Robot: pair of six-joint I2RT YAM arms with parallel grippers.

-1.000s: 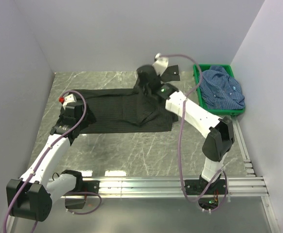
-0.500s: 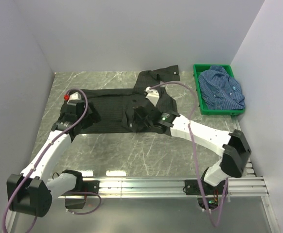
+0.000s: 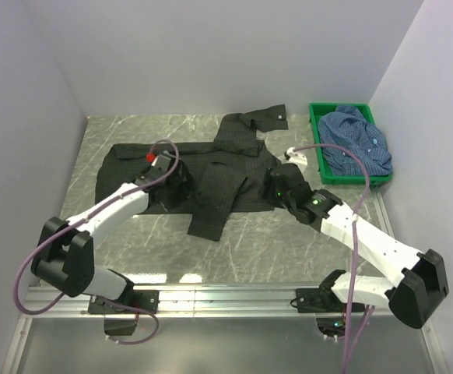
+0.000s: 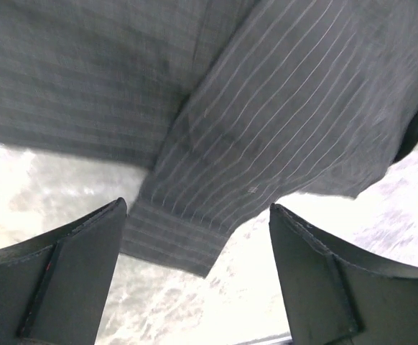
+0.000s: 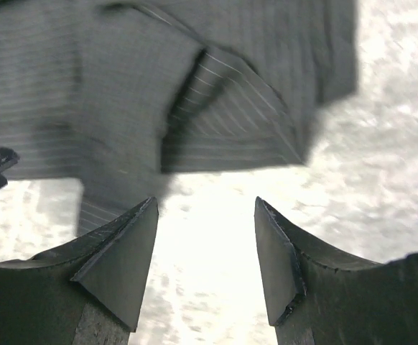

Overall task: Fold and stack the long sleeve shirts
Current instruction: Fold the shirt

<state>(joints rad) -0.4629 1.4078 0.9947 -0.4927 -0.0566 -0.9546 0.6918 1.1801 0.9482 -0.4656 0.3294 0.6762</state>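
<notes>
The black long sleeve shirt (image 3: 129,164) lies spread on the marble table, one sleeve (image 3: 211,210) folded down across its body toward the near edge, the other sleeve (image 3: 254,123) at the far side. The blue shirt (image 3: 356,142) sits bunched in the green crate (image 3: 351,181). My left gripper (image 3: 181,191) hovers over the shirt's middle; in the left wrist view it (image 4: 197,208) is open, the striped cuff (image 4: 184,241) lying between its fingers, not pinched. My right gripper (image 3: 277,187) is at the shirt's right edge, open (image 5: 205,201) over bare table, the shirt's hem (image 5: 230,136) just ahead.
The green crate stands at the far right by the right wall. White walls close in the left, back and right sides. An aluminium rail (image 3: 234,296) carrying both arm bases runs along the near edge.
My right gripper dragged the sleeve from the far side toward the near edge, opened, let it go and drew back right. My left arm swung right over the shirt's middle.
</notes>
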